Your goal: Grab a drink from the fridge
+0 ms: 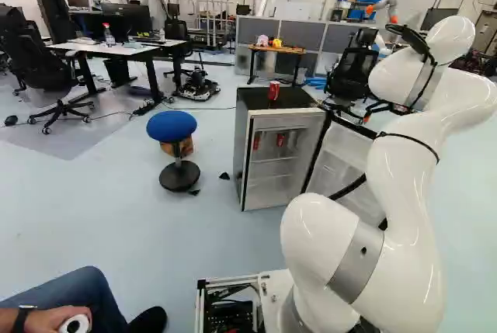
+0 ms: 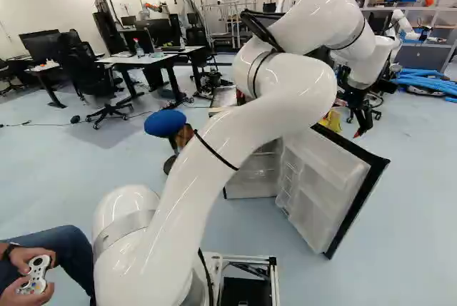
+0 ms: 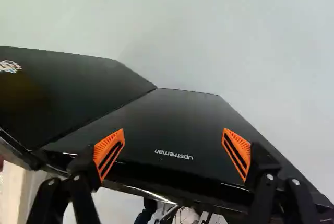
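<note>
"So, how far along is it?"

"Fridge door point(image 2: 321, 170) is open: pale moulded racks inside, smooth black skin outside. The gripper point(image 3: 173, 153) hangs by that outer face, ribbed orange pads point(image 3: 104, 145) spread wide, holding nothing."

"And what's left, you reckon?"

"Coming round to the opening, reaching in, closing on a can and drawing it out. Two red cans point(image 1: 280, 139) show inside the fridge point(image 1: 241, 143), high up; another red can point(image 1: 273, 91), a smooth cylinder, stands on its flat dark top."

"Beyond?"

"Behind the fridge, a wood-topped table point(image 1: 278, 50)."
</note>
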Available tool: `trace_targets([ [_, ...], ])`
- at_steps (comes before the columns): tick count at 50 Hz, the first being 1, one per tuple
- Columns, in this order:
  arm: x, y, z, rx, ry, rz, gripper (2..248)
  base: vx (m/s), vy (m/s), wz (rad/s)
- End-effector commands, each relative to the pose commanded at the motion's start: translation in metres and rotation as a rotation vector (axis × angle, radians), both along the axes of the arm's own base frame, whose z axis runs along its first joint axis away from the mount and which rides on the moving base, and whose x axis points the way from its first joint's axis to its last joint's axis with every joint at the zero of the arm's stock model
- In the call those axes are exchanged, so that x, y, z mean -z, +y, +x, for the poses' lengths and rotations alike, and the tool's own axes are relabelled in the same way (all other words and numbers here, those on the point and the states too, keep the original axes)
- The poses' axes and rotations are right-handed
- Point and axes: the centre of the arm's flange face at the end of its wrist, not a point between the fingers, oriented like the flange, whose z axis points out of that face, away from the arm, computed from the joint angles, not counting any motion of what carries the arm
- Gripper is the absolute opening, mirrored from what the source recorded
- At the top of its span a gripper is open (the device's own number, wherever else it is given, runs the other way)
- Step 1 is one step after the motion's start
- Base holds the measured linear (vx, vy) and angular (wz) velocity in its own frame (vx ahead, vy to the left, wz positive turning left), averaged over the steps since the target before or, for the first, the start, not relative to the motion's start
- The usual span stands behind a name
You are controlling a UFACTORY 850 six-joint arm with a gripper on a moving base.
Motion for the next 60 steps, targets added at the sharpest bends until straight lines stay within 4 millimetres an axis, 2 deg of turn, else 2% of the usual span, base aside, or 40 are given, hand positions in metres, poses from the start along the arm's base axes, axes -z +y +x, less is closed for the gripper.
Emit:
trace_targets([
  [14,0.022,-0.003,0.003,0.000,0.014,0.016,247,0.000,0.000,0.000],
  [37,0.021,0.000,-0.003,0.003,0.024,0.028,247,0.000,0.000,0.000],
  [60,0.022,0.018,-0.010,-0.005,0.051,0.058,247,0.000,0.000,0.000],
])
